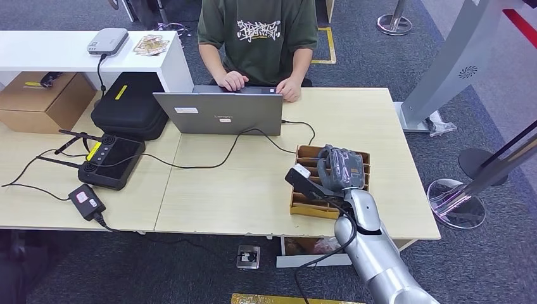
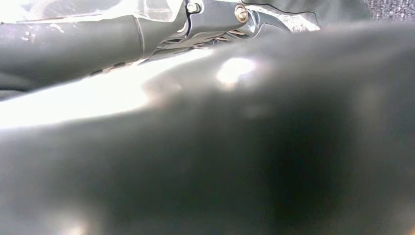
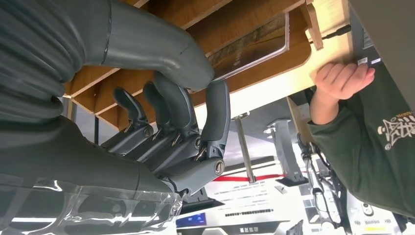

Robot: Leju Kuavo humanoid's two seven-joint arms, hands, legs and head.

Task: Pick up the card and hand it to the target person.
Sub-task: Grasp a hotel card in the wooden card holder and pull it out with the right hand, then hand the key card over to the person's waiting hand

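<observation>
Table (image 1: 253, 190): card (image 3: 249, 46) in right robot hand (image 1: 339, 168).

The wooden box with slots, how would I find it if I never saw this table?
Look at the light wooden table where a person types on a grey laptop. Near the front edge sits the wooden slotted box, brown with thin dividers, and the robot's right hand hangs over it.

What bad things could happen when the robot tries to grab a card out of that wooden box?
The right hand is over the wooden card box, fingers closed on a card. The card sits in a narrow slot, so they might slip and miss. The box looks light and could slide. A black cable lies right behind the box and might snag on the way to the person.
</observation>
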